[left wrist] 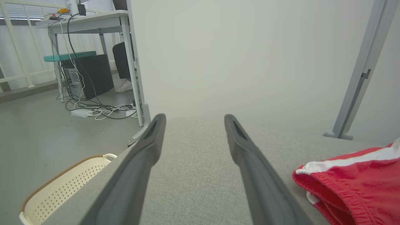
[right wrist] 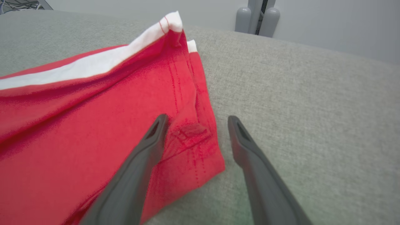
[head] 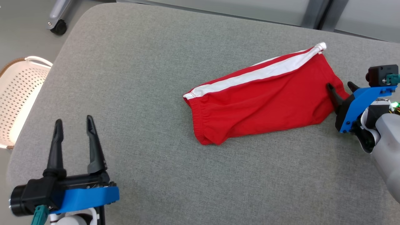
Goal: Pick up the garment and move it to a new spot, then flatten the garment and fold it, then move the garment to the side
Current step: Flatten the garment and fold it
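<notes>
Left end effector and right end effector stood released, empty; red shorts looked folded on the counter; moving aside probably remained.

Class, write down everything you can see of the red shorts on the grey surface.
The red shorts, soft knit with a white side stripe and a gathered elastic waistband, lie folded in half and slightly wrinkled on the grey upholstered surface. The right gripper straddles their hem corner, jaws open; whether it touches them is unclear.
</notes>
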Tool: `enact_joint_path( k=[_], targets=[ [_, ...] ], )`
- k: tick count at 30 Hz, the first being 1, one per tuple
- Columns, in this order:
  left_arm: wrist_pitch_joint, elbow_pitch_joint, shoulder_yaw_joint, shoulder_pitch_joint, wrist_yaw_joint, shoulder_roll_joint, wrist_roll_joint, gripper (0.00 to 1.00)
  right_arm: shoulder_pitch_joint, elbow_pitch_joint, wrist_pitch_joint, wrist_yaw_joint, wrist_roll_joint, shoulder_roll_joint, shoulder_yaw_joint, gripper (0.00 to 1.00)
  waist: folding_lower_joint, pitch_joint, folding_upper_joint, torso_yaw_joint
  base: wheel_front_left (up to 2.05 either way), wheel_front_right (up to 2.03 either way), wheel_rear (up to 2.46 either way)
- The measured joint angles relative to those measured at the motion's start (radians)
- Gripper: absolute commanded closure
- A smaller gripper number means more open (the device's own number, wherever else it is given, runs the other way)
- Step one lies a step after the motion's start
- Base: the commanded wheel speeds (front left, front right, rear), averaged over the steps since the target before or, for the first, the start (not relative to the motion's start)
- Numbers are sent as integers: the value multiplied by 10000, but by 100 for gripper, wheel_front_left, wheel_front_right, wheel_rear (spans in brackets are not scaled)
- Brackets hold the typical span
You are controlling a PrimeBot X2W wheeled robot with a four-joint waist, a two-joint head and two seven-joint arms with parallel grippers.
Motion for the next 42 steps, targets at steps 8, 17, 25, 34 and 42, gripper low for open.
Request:
enact_joint_path(
  k=[8,17,25,34,42],
  targets=[
    [0,-217,571,501,0,-140,629,0,46,456,424,0,117,159,226,98,0,-86,0,127,0,0,0],
    [0,-395,704,842,178,-186,742,0,619,-50,332,0,865,372,207,100,0,-584,0,-101,0,0,0],
    [0,-472,963,1460,98,-194,1068,0,2265,-1356,-416,0,2096,-182,109,100,-1,-1499,-1,-676,0,0,0],
    [0,-483,1233,1877,-157,-138,1281,0,3765,-2541,-1101,0,3189,-1045,-203,100,-2,-2099,-1,-1562,0,0,0],
    [0,-481,1338,2007,-222,-115,1406,0,5083,-3246,-1496,0,3561,-1248,-456,100,-1,-2294,-1,-2158,0,0,0]
  ],
)
